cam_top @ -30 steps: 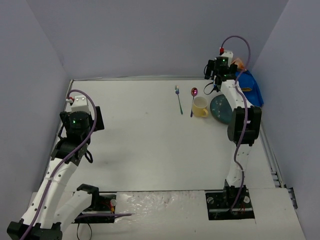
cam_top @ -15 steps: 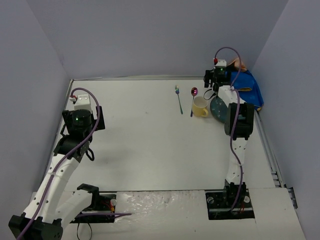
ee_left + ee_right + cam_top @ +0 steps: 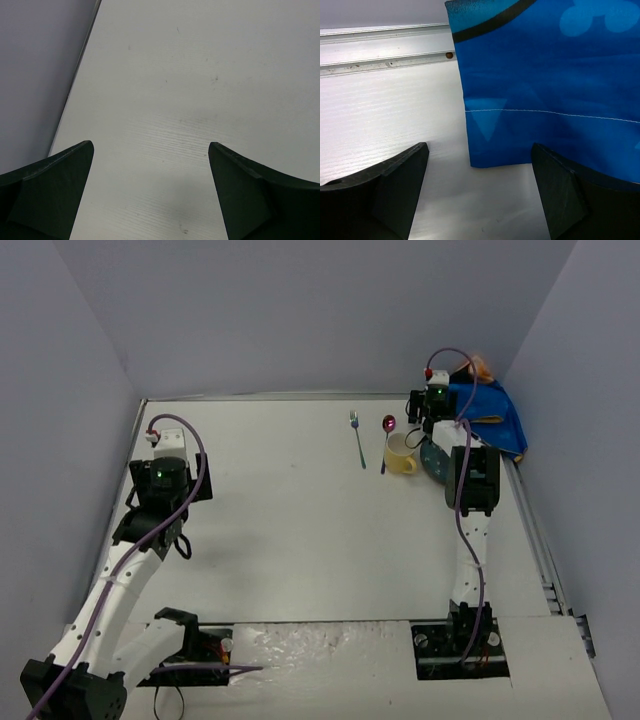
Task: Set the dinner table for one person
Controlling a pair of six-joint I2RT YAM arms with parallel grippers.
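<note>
Where the blue mat (image 3: 545, 75) ends, right gripper (image 3: 479, 150) hovers agape.

Two dark jaws stand wide apart above the white dinner table (image 3: 200, 75).

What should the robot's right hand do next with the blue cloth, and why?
Probably ease the right hand down and close it on the corner of the blue cloth. Its fingers stand open on either side of that corner, which is over the white table, not yet gripped.
</note>
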